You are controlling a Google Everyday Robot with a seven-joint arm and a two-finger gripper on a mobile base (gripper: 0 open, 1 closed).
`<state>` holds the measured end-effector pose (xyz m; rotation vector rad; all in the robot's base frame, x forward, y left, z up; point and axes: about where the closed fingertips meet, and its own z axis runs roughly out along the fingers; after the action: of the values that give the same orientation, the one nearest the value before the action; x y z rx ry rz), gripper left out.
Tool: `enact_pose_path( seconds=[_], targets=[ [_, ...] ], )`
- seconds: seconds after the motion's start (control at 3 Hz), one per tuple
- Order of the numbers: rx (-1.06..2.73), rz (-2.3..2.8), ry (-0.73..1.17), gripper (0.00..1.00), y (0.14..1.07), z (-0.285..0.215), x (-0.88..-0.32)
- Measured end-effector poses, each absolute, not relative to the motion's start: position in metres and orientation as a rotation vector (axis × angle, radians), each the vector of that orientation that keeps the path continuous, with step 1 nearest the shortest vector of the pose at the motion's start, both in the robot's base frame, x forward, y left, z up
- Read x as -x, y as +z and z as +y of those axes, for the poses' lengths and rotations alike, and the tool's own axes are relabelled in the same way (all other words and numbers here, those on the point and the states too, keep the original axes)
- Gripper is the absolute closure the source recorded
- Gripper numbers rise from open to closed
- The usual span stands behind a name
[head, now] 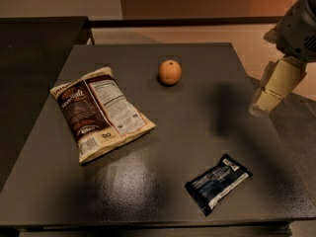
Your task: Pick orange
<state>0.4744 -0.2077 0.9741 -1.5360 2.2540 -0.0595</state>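
The orange (169, 72) is a small round fruit with a dark stem dimple. It sits on the dark table (207, 63) toward the far middle. My gripper (274, 89) hangs in the air at the right edge of the view, over the table's right side. It is well to the right of the orange and a little nearer to me, and it holds nothing that I can see. Its shadow falls on the table between it and the orange.
A brown and white chip bag (98, 111) lies flat to the left of the orange. A dark blue snack bar wrapper (217, 181) lies near the front right corner. A dark counter (34, 48) stands to the left, and the floor lies beyond the table's right edge.
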Motion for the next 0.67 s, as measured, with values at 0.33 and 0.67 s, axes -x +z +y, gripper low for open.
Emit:
enact_pose_path(
  seconds=[0.33, 0.67],
  targets=[
    [1.447, 2.225, -0.034, 0.00, 0.968, -0.204, -0.509],
    [1.400, 2.158, 0.002, 0.00, 0.959, -0.194, -0.549]
  ],
)
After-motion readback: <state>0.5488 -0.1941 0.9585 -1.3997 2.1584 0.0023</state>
